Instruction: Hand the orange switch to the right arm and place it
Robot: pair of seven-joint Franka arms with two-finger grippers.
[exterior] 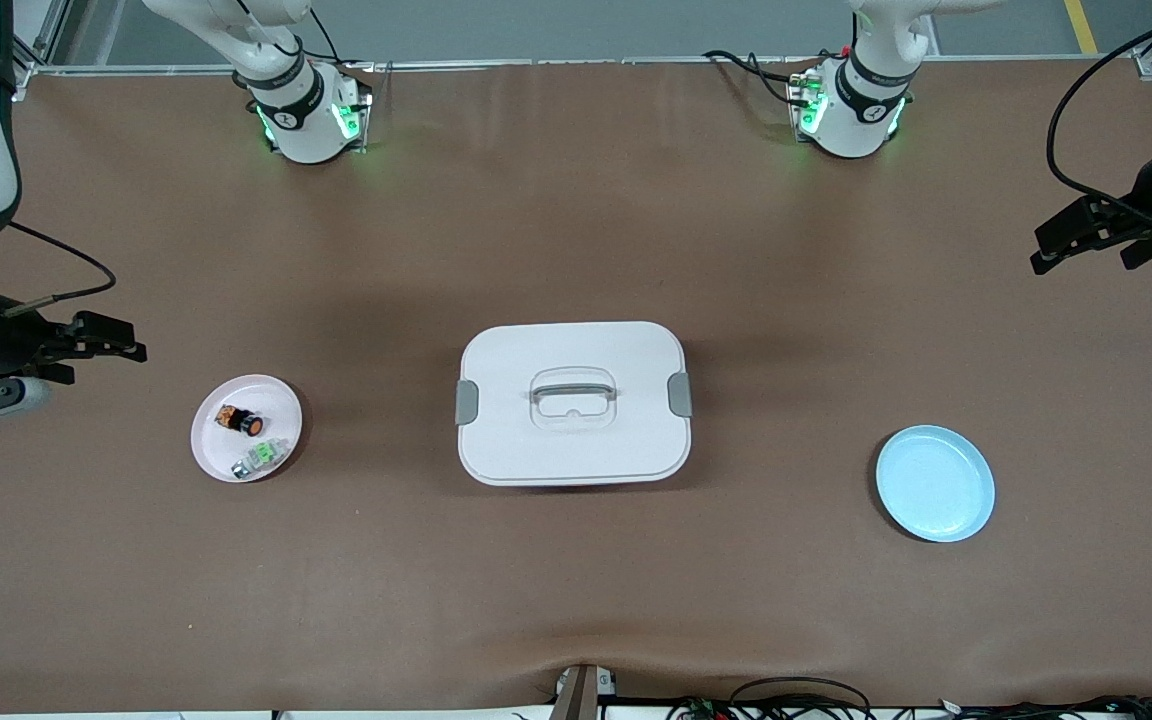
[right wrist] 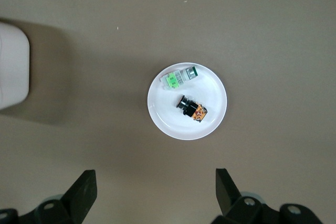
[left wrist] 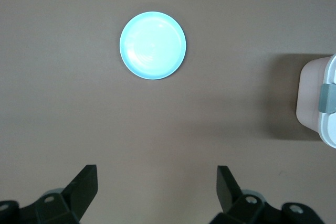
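Two grippers, both mine, hang spread wide with nothing in them. My right gripper (exterior: 131, 350) moves over bare table at the right arm's end; its camera shows the fingers (right wrist: 84, 192) well apart. The orange switch (exterior: 241, 421) lies on its side in the pink plate (exterior: 211, 450), just beside the silver-and-green switch (exterior: 259, 458), ahead of and below those fingers. Its long axis runs slantwise across the plate, cap toward the white lidded box (exterior: 573, 402). My left gripper (exterior: 1086, 238) is up over the left arm's end, near the blue plate (exterior: 936, 484) and well apart from the switch. I judge my right arm far the nearer, whatever the handover order.
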